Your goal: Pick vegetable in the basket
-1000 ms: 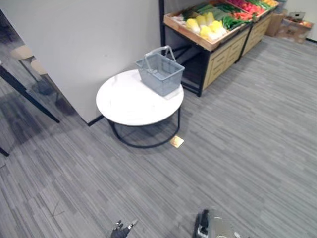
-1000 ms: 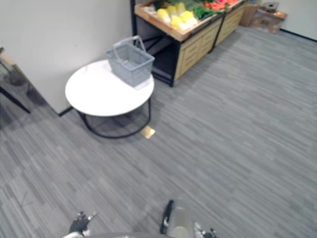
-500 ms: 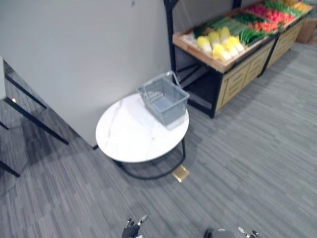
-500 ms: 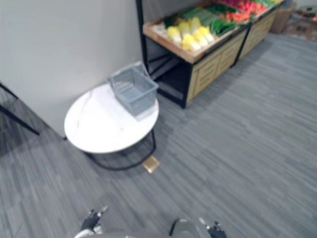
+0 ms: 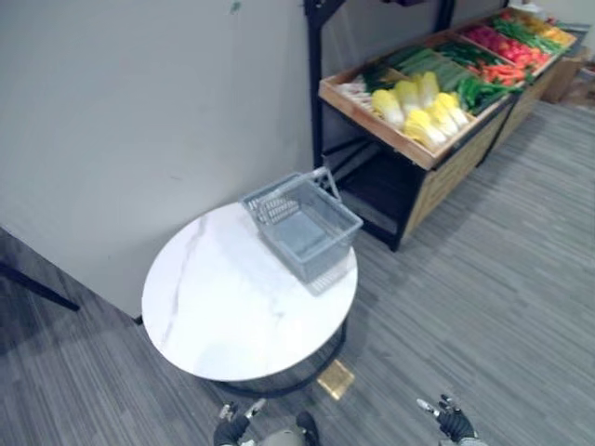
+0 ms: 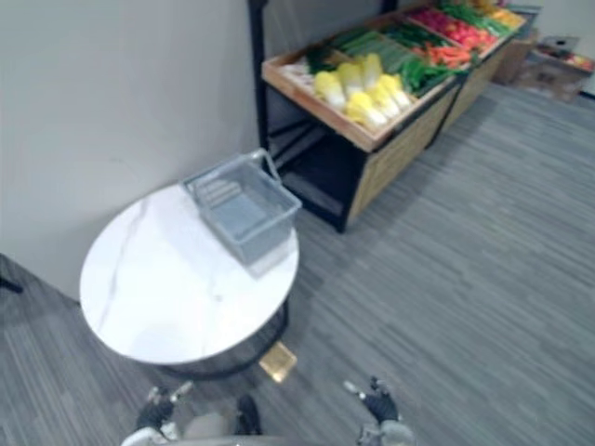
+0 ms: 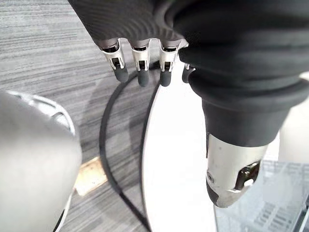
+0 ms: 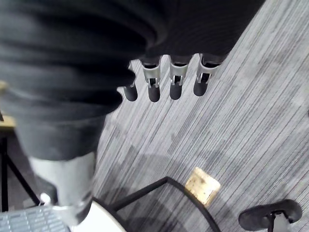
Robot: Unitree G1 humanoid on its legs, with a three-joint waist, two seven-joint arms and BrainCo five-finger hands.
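An empty grey wire basket (image 5: 302, 228) with its handle up stands at the back right of a round white table (image 5: 214, 316). Past it, a wooden stand (image 5: 418, 153) holds vegetables: yellow-white cabbages (image 5: 423, 107), green ones (image 5: 474, 88) and red ones (image 5: 507, 46) farther along. My left hand (image 5: 232, 429) hangs low at the table's near edge and my right hand (image 5: 453, 424) low over the floor to the right. Both are open and hold nothing. The left wrist view shows straight fingers (image 7: 140, 70) over the table rim (image 7: 174, 159) and a corner of the basket (image 7: 270, 203).
A grey wall (image 5: 139, 111) runs behind the table. A black upright post (image 5: 311, 93) stands at the near end of the stand. A brass floor plate (image 5: 335, 379) lies by the table's black ring base. Cardboard boxes (image 6: 558, 65) sit far right on the grey floor.
The whole picture has shifted: the camera has come closer to the table and stand, which now look larger. Both hands now show at the lower edge, fingers spread.
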